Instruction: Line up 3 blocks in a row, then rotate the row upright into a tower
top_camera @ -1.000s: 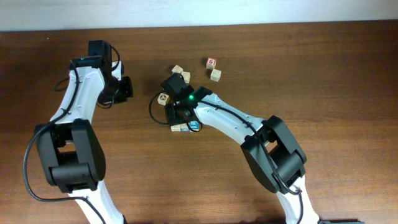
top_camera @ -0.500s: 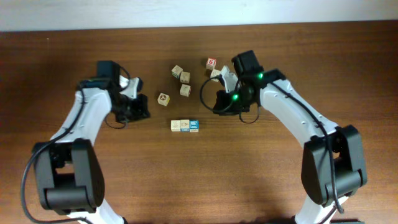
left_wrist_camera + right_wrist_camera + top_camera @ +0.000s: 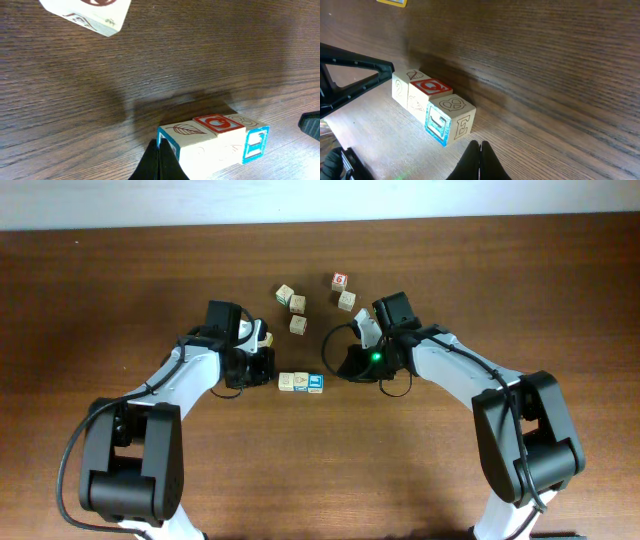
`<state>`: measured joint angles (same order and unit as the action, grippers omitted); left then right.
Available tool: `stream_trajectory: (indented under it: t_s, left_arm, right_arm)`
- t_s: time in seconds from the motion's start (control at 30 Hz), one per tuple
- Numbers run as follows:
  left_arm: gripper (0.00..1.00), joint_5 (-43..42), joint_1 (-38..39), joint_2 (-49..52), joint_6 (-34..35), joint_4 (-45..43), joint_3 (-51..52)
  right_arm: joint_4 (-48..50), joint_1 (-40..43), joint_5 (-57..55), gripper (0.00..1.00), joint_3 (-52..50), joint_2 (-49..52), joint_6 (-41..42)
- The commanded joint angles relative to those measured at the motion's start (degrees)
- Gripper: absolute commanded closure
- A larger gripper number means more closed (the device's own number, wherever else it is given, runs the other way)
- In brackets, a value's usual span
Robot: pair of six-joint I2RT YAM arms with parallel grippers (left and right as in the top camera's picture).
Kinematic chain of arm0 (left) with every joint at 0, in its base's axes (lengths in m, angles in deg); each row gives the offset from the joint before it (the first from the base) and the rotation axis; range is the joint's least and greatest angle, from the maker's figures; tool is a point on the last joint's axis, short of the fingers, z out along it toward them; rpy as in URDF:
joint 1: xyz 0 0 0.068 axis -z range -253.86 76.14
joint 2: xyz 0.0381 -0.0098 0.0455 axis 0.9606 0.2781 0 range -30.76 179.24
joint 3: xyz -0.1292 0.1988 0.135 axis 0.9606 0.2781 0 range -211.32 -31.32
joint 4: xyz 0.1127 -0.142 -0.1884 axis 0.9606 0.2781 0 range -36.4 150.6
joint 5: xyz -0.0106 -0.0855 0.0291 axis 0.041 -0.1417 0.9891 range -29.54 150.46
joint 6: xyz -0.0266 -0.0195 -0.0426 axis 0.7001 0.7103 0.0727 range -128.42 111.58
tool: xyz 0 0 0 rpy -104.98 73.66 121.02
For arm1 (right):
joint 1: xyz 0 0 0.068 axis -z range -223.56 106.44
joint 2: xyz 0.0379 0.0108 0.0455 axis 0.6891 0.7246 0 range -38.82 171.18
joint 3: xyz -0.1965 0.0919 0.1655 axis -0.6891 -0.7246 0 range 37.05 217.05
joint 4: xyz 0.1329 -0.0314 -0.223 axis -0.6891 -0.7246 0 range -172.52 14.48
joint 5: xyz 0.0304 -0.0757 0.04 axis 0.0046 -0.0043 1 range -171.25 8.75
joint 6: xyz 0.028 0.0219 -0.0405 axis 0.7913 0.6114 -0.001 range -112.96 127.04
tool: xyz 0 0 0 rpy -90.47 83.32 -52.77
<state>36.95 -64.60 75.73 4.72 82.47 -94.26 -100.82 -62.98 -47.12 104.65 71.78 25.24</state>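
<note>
Three blocks lie side by side in a short row (image 3: 301, 382) at the table's middle. The right end block (image 3: 315, 383) has a bright blue face (image 3: 440, 125), the middle block (image 3: 217, 122) has a red top, and the left block (image 3: 182, 131) shows a leaf print. My left gripper (image 3: 270, 373) is shut, and its tips (image 3: 160, 150) touch the row's left end. My right gripper (image 3: 340, 372) is shut too. Its tips (image 3: 480, 146) stand just off the blue-faced block, with a small gap.
Three pale cubes (image 3: 296, 307) lie scattered behind the row. A red-and-white cube (image 3: 340, 281) and a tan cube (image 3: 347, 301) sit farther right. Another tan cube (image 3: 85, 12) with a dark round mark lies close behind my left gripper.
The right arm lifted off the row, swung away right, then came back low to the row's right end. The left gripper travelled right from the far left to the row's left end.
</note>
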Motion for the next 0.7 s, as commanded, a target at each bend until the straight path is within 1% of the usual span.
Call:
stream_trajectory:
  t_s: [0.0, 0.1, 0.13, 0.2, 0.3, 0.33, 0.4, 0.53, 0.67]
  left_arm:
    - [1.00, 0.8, -0.1, -0.4, 0.5, 0.7, 0.4]
    - [1.00, 0.8, -0.1, -0.4, -0.3, 1.8, 1.1]
    - [1.00, 0.7, -0.1, -0.4, -1.5, 2.2, 1.2]
    - [1.00, -2.8, -0.1, -0.4, -5.4, 2.5, 1.2]
    - [1.00, -4.2, -0.1, -0.4, -7.9, 2.3, 1.1]
    - [1.00, -4.2, -0.2, -0.4, -7.9, 2.3, 1.1]
    - [1.00, -7.0, -0.2, -0.5, -8.8, 2.2, 1.1]
    - [1.00, -7.0, -0.1, -0.5, -8.7, 2.2, 1.1]
    - [1.00, -7.0, -0.1, -0.5, -8.7, 2.2, 1.1]
  right_arm:
    - [-0.4, 0.2, -0.1, 0.96, -0.2, 0.5, 0.3]
    - [-0.4, -0.5, -0.3, 0.96, -0.3, 0.5, 0.3]
    - [-0.4, -0.8, -0.3, 0.96, -0.3, 0.5, 0.3]
    - [-0.4, -0.9, -0.2, 0.96, -0.3, 0.5, 0.4]
    - [-0.9, -0.9, -0.1, 0.96, -0.3, 0.5, 1.7]
    - [-0.8, -1.5, -0.1, 0.96, -0.3, 0.5, 2.1]
    - [-0.7, -3.6, -1.6, 0.96, -0.3, 0.5, 4.0]
    - [-0.3, -5.0, -3.9, 0.96, -0.3, 2.3, 8.5]
    - [-0.1, -4.9, -3.8, 0.96, -0.3, 3.0, 9.4]
